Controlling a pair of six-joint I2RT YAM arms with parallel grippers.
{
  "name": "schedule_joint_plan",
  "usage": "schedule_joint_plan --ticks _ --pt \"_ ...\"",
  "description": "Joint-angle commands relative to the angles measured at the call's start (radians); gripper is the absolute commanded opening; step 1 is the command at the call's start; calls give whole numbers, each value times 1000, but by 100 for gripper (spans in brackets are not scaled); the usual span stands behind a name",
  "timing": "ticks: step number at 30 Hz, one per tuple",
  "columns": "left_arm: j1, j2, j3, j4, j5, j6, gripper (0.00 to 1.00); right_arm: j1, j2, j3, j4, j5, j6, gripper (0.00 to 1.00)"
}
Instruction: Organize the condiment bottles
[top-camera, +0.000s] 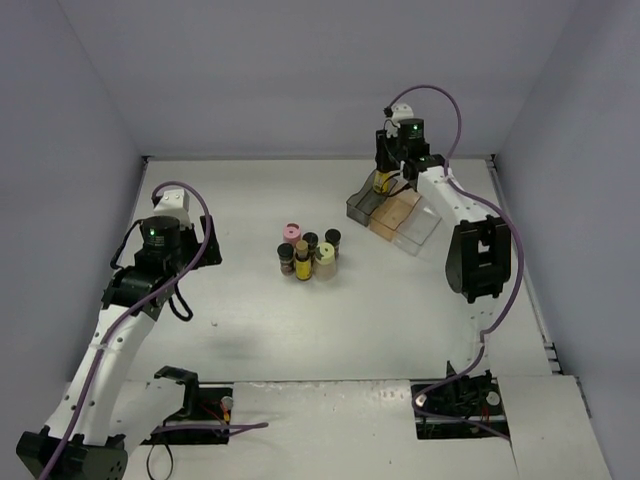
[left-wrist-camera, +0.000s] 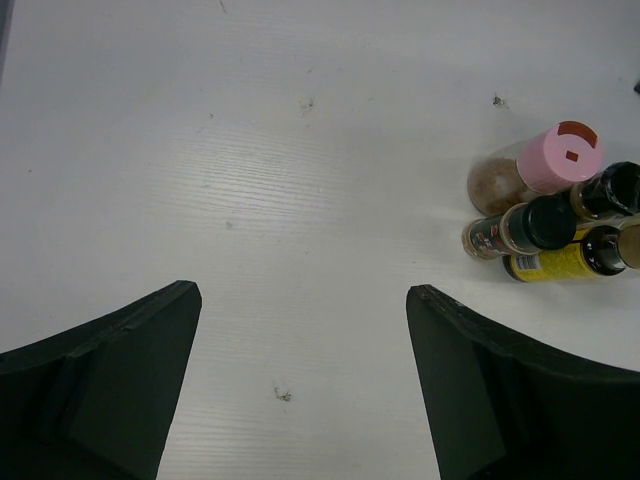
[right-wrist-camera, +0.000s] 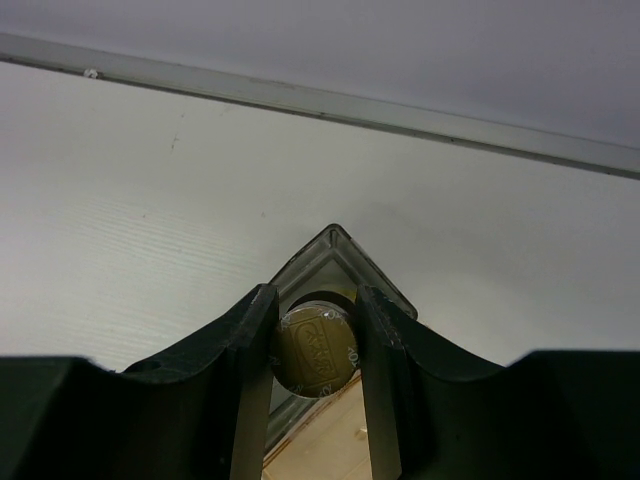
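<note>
Nearest, the left hand (left-wrist-camera: 303, 292) hung released above bare tabletop (left-wrist-camera: 250, 150), its fingers wide apart. Farther in and to its right, mid-tabletop, a cluster of condiment bottles (top-camera: 308, 253) stood upright, bunched together, with the pink-lidded one (top-camera: 291, 232) at the back left. Farthest off, the right hand (right-wrist-camera: 317, 295) was clenched on a gold-capped bottle (right-wrist-camera: 315, 352) at the far corner of a smoky translucent bin (right-wrist-camera: 338, 245).

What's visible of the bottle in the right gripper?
The bottle shows mostly its round dull-gold cap, with embossed marks too small to read; the top view adds a yellowish body. It stands upright, clamped on both sides by the right gripper, at the far corner of a smoky translucent bin. Whether its base rests on the bin floor is hidden.
</note>
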Motion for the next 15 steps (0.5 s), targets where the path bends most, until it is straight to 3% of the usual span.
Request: schedule_joint_plan --ticks 1,10,13,15 --pt "-2 6 8 36 8 -5 86 -11 -6 0 170 -31 4 2" --pt "-1 6 8 36 11 -5 86 -26 14 -46 234 -69 29 5" --pt "-2 6 8 36 12 -5 86 -26 15 -57 242 -75 27 14" --pt "-2 5 6 36 12 -5 86 -25 11 -65 245 -77 24 32"
